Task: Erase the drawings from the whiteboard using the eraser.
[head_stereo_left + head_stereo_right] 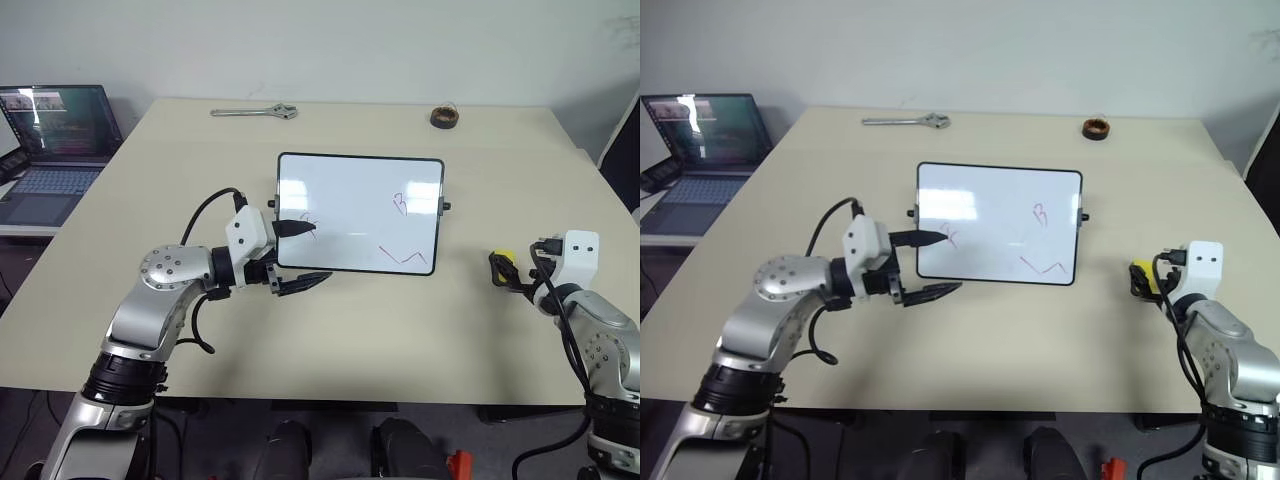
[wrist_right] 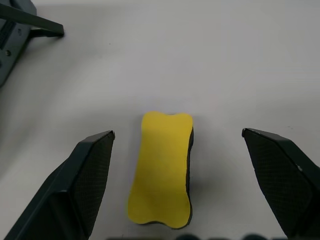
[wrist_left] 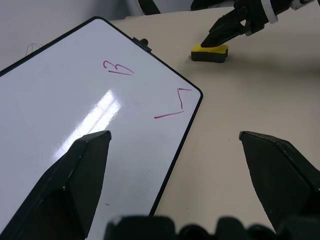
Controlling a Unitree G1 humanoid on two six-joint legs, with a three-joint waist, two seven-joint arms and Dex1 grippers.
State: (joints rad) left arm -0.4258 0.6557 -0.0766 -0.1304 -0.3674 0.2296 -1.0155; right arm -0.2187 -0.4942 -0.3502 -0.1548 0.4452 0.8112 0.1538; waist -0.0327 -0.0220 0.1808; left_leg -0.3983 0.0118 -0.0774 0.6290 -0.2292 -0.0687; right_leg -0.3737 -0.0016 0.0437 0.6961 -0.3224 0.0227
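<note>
Right wrist view: yellow eraser [image 2: 161, 169] flat on the table [image 1: 400, 330], lying lengthwise between the spread fingers of the right gripper [image 2: 177, 145], untouched on either side. Sits near the table's right edge, well apart from the whiteboard [image 1: 360, 190] at mid-table. Probably light: foam-like yellow top over a dark felt base, soft enough to give under a squeeze, not fragile and not slippery. Best taken across the narrowed waist of the long sides, above the dark base, so the felt stays downward for wiping; too hard a pinch would likely squash the foam and tilt the block.

Left gripper [image 1: 295, 256] also spread wide, straddling the whiteboard's near-left corner, one finger over the glossy face, the other over bare table, gripping nothing. Board likely stiff, slick and prone to sliding under a wipe, so worth bracing. Red drawings [image 1: 404, 257] unerased toward the board's right side, with another near the left edge.
</note>
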